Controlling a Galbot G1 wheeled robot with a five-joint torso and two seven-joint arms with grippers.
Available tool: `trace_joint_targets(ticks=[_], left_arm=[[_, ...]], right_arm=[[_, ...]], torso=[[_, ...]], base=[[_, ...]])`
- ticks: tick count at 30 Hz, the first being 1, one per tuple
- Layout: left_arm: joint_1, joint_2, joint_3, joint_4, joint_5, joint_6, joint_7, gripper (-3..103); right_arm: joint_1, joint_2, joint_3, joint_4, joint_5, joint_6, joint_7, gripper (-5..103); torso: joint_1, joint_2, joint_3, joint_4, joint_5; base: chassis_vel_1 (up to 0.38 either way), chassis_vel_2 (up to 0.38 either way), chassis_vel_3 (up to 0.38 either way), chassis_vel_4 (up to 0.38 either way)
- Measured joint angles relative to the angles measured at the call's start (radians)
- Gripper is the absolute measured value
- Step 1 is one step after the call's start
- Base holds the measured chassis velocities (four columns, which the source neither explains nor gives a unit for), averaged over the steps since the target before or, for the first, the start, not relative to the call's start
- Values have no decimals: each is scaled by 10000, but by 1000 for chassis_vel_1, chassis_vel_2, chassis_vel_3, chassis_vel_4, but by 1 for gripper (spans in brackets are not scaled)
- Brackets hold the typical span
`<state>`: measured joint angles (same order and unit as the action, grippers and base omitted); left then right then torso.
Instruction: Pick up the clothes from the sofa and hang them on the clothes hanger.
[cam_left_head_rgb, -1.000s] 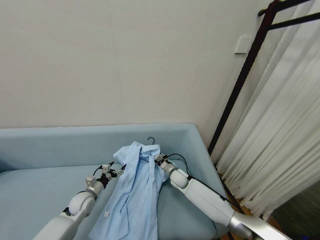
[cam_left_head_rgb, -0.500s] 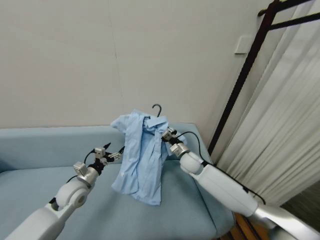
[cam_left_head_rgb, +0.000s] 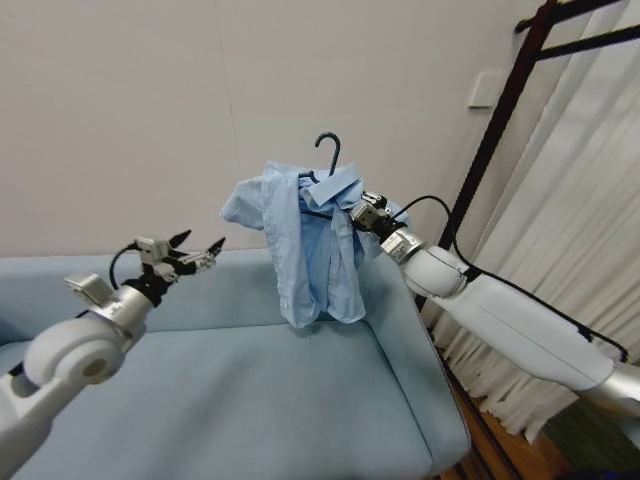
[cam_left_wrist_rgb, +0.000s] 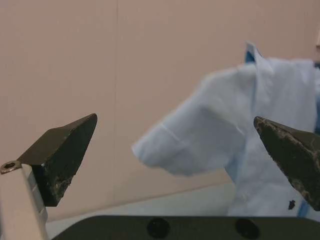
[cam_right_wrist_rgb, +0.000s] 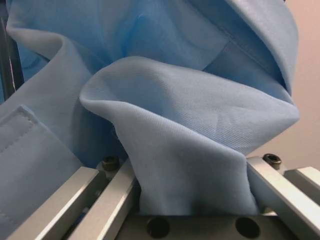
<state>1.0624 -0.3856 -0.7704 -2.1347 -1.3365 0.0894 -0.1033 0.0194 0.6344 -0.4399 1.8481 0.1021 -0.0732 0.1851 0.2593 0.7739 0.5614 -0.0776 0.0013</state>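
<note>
The left arm is reaching out over the left half of the sofa (cam_left_head_rgb: 250, 400). The left gripper (cam_left_head_rgb: 200, 240) is hovering in the air at about the height of the backrest top, its jaws released and spread wide with nothing between them. In the left wrist view the two dark fingertips are framing a sleeve of the shirt (cam_left_head_rgb: 310, 250) without touching it.

In the middle, the pale blue shirt is hanging on a black hanger (cam_left_head_rgb: 330, 152) whose hook is standing up above the collar. The hem is dangling in front of the backrest, clear of the seat.

Just to the right of the collar, the right gripper (cam_left_head_rgb: 365, 212) is clenching the shirt's shoulder. In the right wrist view, blue cloth is bunching between the metal jaws, but it is unclear whether the hanger is in the grip too. Farther right, the dark clothes rack (cam_left_head_rgb: 495, 130) is standing by the sofa's end, before a white curtain (cam_left_head_rgb: 570, 240) — the shirt is not on it.
</note>
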Motion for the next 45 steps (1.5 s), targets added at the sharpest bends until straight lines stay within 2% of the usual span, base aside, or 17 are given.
trace_joint_targets(ticks=[6,9,10,11,15,20,23,28,32,34,37,38,40,42,43,45], left_arm=[[-947,575,-100,439,-965,181,151,100],[-2041,1001,422,557,-2048,602,175,100],[-2333,1158,557,630,-2512,786,164,100],[-2333,1158,557,630,-2512,786,164,100],[-2690,1681,802,647,-4007,1425,-37,100],[-2446,1827,895,319,-4669,1569,-454,100],[-2515,1765,1057,197,-4769,1571,-632,100],[-2648,1686,1214,58,-4892,1654,-569,100],[-2631,1772,1243,109,-5344,1692,-464,100],[-2728,1840,1332,295,-5572,1783,-215,100],[-2706,2010,1450,822,-5288,1800,288,100],[-2706,2010,1450,822,-5288,1800,288,100],[-2549,2121,1467,1347,-4720,1673,724,100],[-2224,2155,1473,2179,-3389,1371,1438,100],[-2224,2155,1473,2179,-3389,1371,1438,100],[-1889,1825,1476,2958,-1660,974,2195,100]], right_arm=[[-291,-492,-88,211,-700,490,-32,10],[-391,-602,-100,-48,-1411,926,-37,10],[-382,-505,-98,-219,-1668,1096,-44,10],[-382,-505,-98,-219,-1668,1096,-44,10],[-212,58,-95,-594,-2189,1306,-107,10],[-190,482,-225,-566,-2343,1352,-154,10],[-213,569,-273,-445,-2330,1330,-154,10],[-269,522,-282,-211,-2240,1205,-148,10],[-280,508,-279,34,-2218,1066,-148,10],[-277,545,-298,153,-2192,947,-148,10],[-271,605,-413,262,-2059,772,-131,10],[-271,605,-413,262,-2059,772,-131,10],[-251,640,-471,306,-1825,577,-80,10],[-242,667,-470,251,-1613,484,-9,10],[-242,667,-470,251,-1613,484,-9,10],[-249,651,-354,72,-1454,471,52,10]], torso=[[1,0,0,-7,1],[0,0,0,-6,3],[0,0,0,-11,3],[0,0,0,-11,3],[1,0,0,1,0],[1,-1,1,1,-2],[0,-1,1,-1,0],[1,-1,0,-6,1],[0,0,0,-6,1],[1,0,0,-3,1],[1,0,1,-3,1],[1,0,1,-3,1],[1,-1,0,-4,2],[0,0,0,-3,3],[0,0,0,-3,3],[1,-1,1,3,-1]], base=[[0,0,0,0],[0,0,0,0],[0,0,0,0],[0,0,0,0],[0,0,0,0],[0,0,0,0],[0,0,0,0],[0,0,0,0],[0,0,0,0],[0,0,0,0],[0,0,0,0],[0,0,0,0],[0,0,0,0],[0,0,0,0],[0,0,0,0],[0,0,0,0]])
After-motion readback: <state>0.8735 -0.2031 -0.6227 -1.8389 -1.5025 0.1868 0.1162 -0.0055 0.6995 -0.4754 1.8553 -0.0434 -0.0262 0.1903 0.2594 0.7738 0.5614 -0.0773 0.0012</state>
